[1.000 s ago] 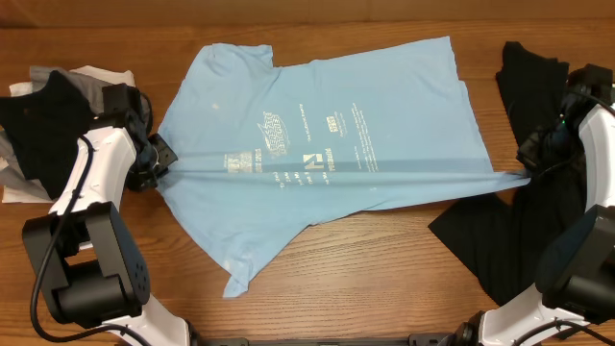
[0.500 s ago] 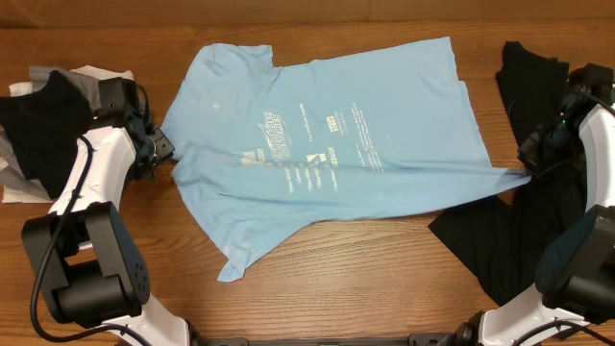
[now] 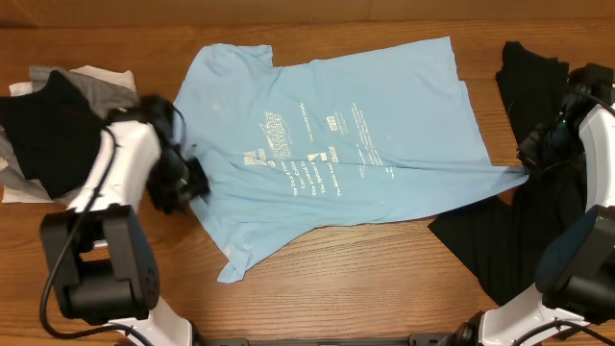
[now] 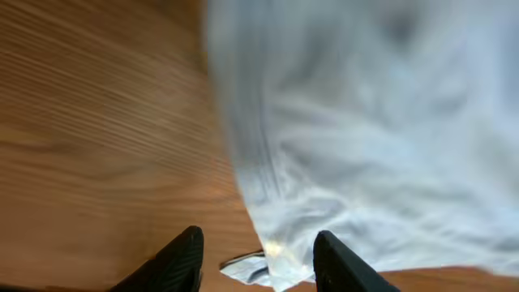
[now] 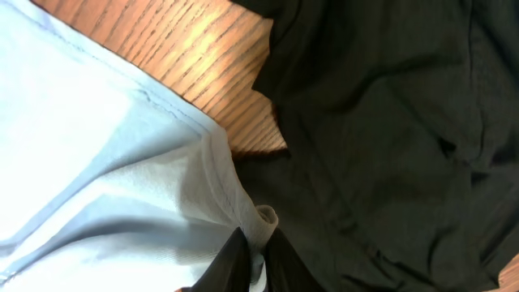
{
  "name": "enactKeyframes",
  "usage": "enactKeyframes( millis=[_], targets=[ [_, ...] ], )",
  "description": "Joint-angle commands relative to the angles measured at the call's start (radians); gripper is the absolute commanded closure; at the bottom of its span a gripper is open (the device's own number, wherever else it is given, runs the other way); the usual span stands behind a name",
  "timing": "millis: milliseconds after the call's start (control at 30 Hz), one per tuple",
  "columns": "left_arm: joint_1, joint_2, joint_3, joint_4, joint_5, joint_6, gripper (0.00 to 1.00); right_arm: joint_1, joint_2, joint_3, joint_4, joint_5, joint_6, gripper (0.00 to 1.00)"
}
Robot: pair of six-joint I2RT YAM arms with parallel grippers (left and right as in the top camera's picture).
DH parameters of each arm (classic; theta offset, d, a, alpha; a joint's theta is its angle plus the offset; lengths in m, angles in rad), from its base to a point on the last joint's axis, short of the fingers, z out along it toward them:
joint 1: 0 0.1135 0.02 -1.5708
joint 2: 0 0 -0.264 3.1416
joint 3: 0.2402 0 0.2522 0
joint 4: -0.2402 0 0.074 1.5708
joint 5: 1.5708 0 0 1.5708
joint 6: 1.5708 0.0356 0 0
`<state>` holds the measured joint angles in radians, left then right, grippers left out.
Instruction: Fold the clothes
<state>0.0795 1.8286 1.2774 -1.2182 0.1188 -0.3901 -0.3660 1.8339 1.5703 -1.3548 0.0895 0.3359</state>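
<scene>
**Light-blue T-shirt**: spread across the middle of the counter, small white print facing up, collar end toward the left arm. A taut crease runs from the print to its right corner.

**Left gripper**: jaws parted about halfway and holding nothing. It sits low at the shirt's left edge, with a bit of the shirt's edge lying below the fingertips. Blurred in the overhead view.

**Right gripper**: jaws nearly together, pinching a bunched fold of the shirt's hem at the right corner, just above the black garment.

**Black garment**: crumpled at the counter's right side, under the right arm.

**Pile of black, grey and white garments**: at the counter's far left, beside the left arm.
</scene>
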Motion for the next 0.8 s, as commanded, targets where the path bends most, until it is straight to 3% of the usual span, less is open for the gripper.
enactKeyframes(
  millis=[0, 333, 600, 633, 700, 733, 767],
  targets=[
    [-0.039, -0.011, -0.129, 0.033, 0.068, 0.031, 0.54, 0.0, -0.003, 0.0, 0.003, -0.002, -0.003, 0.89],
    [-0.135, -0.011, -0.245, 0.16, 0.082, -0.003, 0.54, 0.0, -0.003, 0.0, 0.006, -0.006, -0.003, 0.89],
    [-0.179, -0.011, -0.33, 0.223, 0.081, -0.116, 0.55, 0.0, -0.003, 0.0, 0.006, -0.014, -0.003, 0.89],
    [-0.179, -0.011, -0.339, 0.227, 0.081, -0.124, 0.58, 0.0, -0.003, 0.0, 0.006, -0.017, -0.003, 0.89],
    [-0.179, -0.011, -0.346, 0.228, 0.08, -0.13, 0.77, 0.0, -0.003, 0.0, 0.006, -0.017, -0.003, 0.89],
    [-0.179, -0.011, -0.346, 0.228, 0.081, -0.13, 0.92, 0.0, -0.003, 0.0, 0.006, -0.017, -0.003, 0.9],
    [-0.179, -0.011, -0.343, 0.228, 0.081, -0.13, 0.96, 0.0, -0.003, 0.0, 0.006, -0.017, -0.003, 0.89]
  ],
)
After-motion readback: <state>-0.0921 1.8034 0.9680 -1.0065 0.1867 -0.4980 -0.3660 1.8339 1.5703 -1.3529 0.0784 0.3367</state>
